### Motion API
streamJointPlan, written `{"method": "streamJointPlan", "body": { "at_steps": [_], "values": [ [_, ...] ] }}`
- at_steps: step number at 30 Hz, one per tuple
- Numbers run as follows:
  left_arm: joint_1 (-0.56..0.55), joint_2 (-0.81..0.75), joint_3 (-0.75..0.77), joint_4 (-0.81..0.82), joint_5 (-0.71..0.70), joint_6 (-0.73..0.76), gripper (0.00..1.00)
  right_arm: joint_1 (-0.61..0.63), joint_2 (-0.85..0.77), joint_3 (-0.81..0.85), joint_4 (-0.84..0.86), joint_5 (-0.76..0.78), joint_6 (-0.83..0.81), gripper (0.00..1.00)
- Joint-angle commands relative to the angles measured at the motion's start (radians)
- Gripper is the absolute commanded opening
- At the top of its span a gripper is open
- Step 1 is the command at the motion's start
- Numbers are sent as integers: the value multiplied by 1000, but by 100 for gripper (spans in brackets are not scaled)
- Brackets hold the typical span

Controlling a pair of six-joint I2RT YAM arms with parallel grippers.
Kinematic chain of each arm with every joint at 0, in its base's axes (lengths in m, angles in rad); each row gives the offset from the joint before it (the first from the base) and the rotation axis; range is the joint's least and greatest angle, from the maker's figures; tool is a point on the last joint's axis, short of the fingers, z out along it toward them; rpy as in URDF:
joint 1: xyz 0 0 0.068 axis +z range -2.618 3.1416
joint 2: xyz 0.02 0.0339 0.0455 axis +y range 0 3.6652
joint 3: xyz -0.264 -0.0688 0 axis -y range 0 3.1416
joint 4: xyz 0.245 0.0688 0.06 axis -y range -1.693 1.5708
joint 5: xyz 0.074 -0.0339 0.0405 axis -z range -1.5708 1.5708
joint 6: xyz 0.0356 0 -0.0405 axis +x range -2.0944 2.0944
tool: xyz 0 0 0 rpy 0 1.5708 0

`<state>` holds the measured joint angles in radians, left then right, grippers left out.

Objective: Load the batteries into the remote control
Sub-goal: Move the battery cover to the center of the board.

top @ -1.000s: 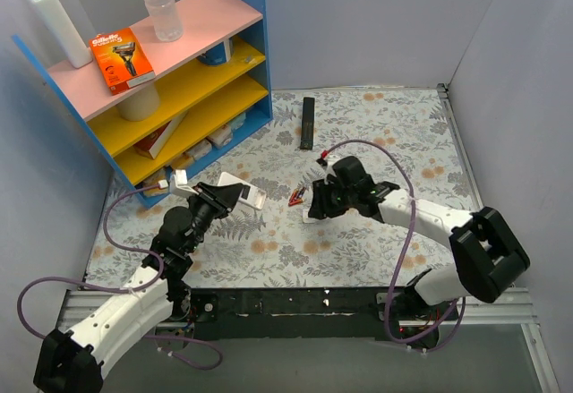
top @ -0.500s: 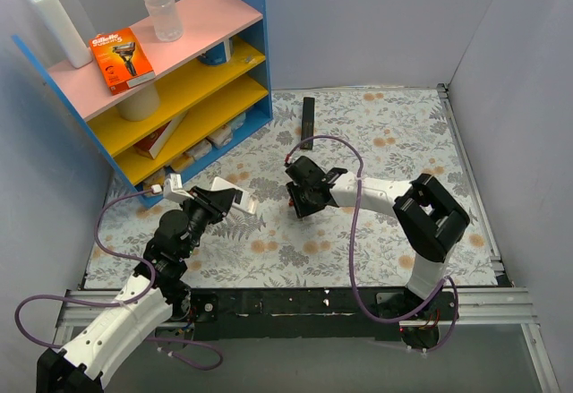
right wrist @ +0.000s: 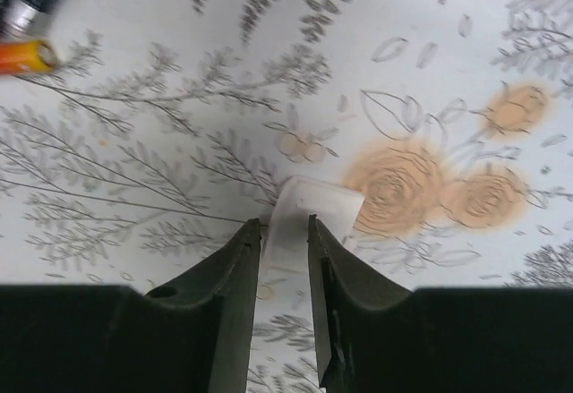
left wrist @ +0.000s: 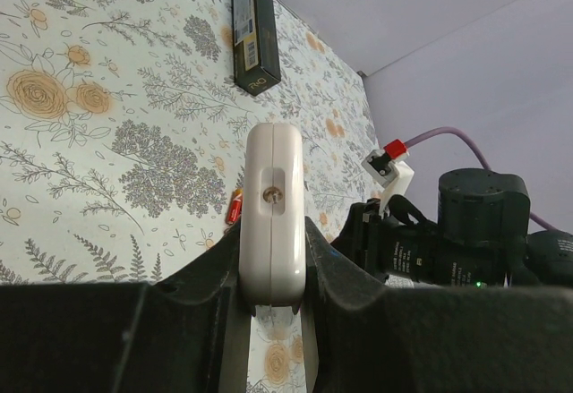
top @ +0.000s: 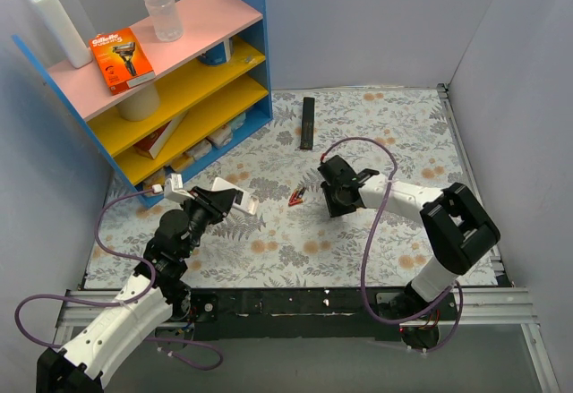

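Note:
My left gripper is shut on the small remote control and holds it above the mat, edge-on, with its white back showing. In the left wrist view the remote sits clamped between the fingers. The two batteries, dark and red-orange, lie on the mat between the arms. They also show in the left wrist view and at the top left of the right wrist view. My right gripper is low over the mat, right of the batteries. Its jaws are open around a thin white cover piece.
A long black box lies at the back of the mat, also seen in the left wrist view. A blue shelf unit with bottles and boxes stands at the back left. Grey walls enclose the floral mat.
The right gripper swung left to the batteries, then back right to where it is now. The left arm shifted slightly left with the remote still in its grip.

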<state>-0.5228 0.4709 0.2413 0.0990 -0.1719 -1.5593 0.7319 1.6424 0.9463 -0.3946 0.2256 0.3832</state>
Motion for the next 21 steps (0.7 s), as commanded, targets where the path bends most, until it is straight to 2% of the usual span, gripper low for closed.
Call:
{"method": "streamJointPlan", "body": {
  "at_steps": [1, 3, 5, 6, 10, 11, 13, 14, 16, 21],
  "values": [
    [-2, 3, 1, 34, 12, 11, 0, -25, -101, -21, -24, -11, -116, 36],
    [-2, 3, -2, 41, 18, 10, 0, -25, -171, -11, 3, -60, -185, 42],
    [-2, 2, 1, 44, 25, 10, 0, -25, -217, 15, 45, -130, -237, 56],
    [-2, 0, 1, 42, 26, 10, 0, -25, -260, 23, 62, -155, -260, 59],
    [-2, -15, 6, 24, 35, 10, 0, -23, -358, 32, 181, -251, -380, 64],
    [-2, -21, 4, 19, 34, 7, 0, -23, -377, 26, 263, -308, -442, 64],
    [0, -34, 6, 1, 32, 4, 0, -25, -414, -3, 331, -328, -461, 64],
    [0, -49, 6, -8, 29, 1, 0, -25, -421, -4, 358, -336, -475, 77],
    [-2, -61, 7, -39, 25, -11, 0, -23, -418, 9, 379, -377, -539, 92],
    [-2, -123, 15, -136, -4, -36, 0, -23, -272, 136, 274, -465, -642, 93]
  ]
}}
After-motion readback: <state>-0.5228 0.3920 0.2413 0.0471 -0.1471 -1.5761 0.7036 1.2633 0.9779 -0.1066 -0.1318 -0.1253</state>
